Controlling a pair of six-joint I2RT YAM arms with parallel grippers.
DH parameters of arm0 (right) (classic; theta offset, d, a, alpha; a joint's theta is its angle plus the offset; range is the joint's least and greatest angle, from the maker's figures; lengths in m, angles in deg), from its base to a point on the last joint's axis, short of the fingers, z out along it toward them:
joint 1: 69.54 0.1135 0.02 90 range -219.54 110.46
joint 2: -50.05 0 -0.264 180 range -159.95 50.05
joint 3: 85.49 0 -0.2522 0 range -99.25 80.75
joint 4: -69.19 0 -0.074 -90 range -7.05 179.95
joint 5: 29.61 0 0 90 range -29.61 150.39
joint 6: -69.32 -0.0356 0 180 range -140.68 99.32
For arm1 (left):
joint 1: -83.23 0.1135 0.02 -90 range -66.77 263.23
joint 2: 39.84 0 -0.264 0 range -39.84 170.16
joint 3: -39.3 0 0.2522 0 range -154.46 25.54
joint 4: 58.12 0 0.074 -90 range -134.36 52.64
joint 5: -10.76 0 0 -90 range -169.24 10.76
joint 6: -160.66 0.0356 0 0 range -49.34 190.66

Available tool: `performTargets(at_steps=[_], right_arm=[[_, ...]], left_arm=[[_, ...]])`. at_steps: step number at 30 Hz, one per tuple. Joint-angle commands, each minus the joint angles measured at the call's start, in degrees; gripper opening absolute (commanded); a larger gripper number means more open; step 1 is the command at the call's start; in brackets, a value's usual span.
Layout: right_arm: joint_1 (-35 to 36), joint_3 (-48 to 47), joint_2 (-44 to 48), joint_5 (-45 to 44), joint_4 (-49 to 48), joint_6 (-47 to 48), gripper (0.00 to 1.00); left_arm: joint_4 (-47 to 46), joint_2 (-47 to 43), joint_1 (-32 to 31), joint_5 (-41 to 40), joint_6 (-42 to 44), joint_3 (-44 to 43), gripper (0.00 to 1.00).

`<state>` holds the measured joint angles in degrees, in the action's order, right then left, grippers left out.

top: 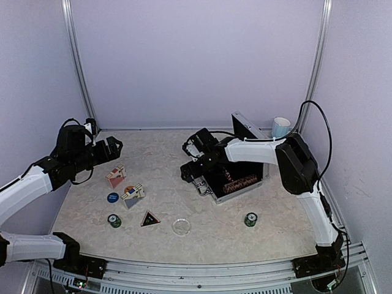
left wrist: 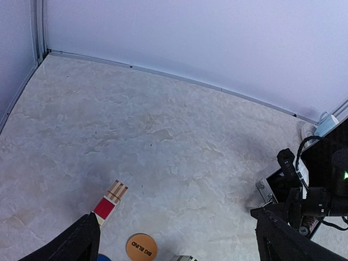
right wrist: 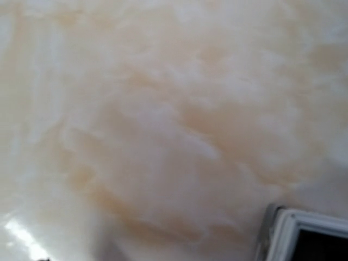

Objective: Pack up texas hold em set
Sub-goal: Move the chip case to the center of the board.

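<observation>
The silver briefcase [top: 240,179] lies open at centre right with its lid [top: 245,127] up; chip rows show inside. Its corner shows in the right wrist view [right wrist: 296,231] and its edge in the left wrist view [left wrist: 267,190]. A red card deck [top: 116,176] [left wrist: 110,203], a second deck [top: 133,196] with an orange disc [top: 128,190] [left wrist: 141,248], a blue disc [top: 113,198], a black triangle [top: 150,218], a clear disc [top: 180,226] and two green chip stacks [top: 114,220] [top: 250,219] lie on the table. My left gripper [top: 113,147] [left wrist: 176,231] is open above the decks. My right gripper [top: 193,176] is low at the case's left edge.
A light-blue mug [top: 282,127] stands behind the case lid at the back right. The marble tabletop [top: 159,153] is walled on three sides. The right arm's wrist and cable [left wrist: 315,198] show at the right of the left wrist view.
</observation>
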<state>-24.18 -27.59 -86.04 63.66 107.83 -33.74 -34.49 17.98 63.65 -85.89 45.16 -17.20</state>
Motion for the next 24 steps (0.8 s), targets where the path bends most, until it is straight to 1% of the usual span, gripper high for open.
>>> performTargets(at_steps=[1, 7, 12, 19, 24], right_arm=[[3.47, -3.35, -1.36, 4.22, -0.08, 2.82, 0.98], [5.62, -4.52, -0.46, 2.69, 1.27, 4.71, 0.98], [5.79, -2.24, 3.56, 0.4, 1.34, 4.56, 0.99], [5.79, 5.68, 14.05, -2.52, -0.36, 4.45, 0.99], [5.79, 14.55, 22.98, -4.02, -1.74, 2.65, 0.99]], left_arm=[[-0.86, -1.11, 0.37, -0.49, -0.04, 0.42, 0.99], [-0.9, -1.26, 0.36, -0.5, -0.08, 0.38, 0.99], [-0.88, -1.31, 0.37, -0.58, -0.08, 0.39, 0.99], [-0.9, -1.4, 0.38, -0.7, -0.08, 0.42, 0.99], [-0.9, -1.31, 0.46, -0.81, -0.17, 0.38, 0.99]])
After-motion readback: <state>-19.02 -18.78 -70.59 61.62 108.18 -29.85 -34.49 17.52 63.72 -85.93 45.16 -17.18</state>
